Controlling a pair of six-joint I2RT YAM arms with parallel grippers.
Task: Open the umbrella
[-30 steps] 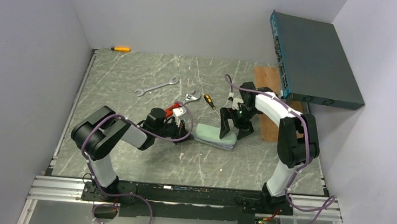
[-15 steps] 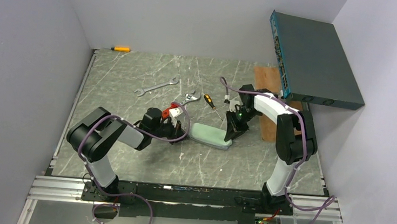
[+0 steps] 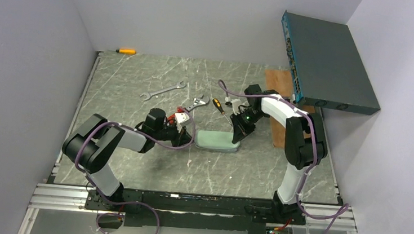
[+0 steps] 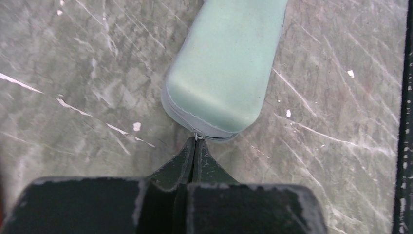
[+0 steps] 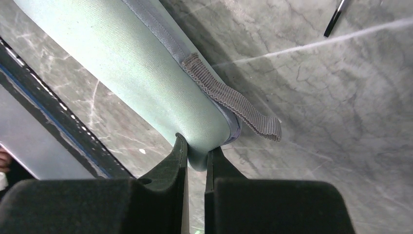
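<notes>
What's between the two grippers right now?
The mint case, end to end: left gripper pinches its zipper pull, right gripper clamps the far end. Top view shows it.

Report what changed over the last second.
The right gripper, open before, closed its fingers on the right end of the mint-green case. The left gripper, shut at the zipper pull, drew back leftward. The case slid left with it and turned more level. The wrench behind stayed put.
</notes>
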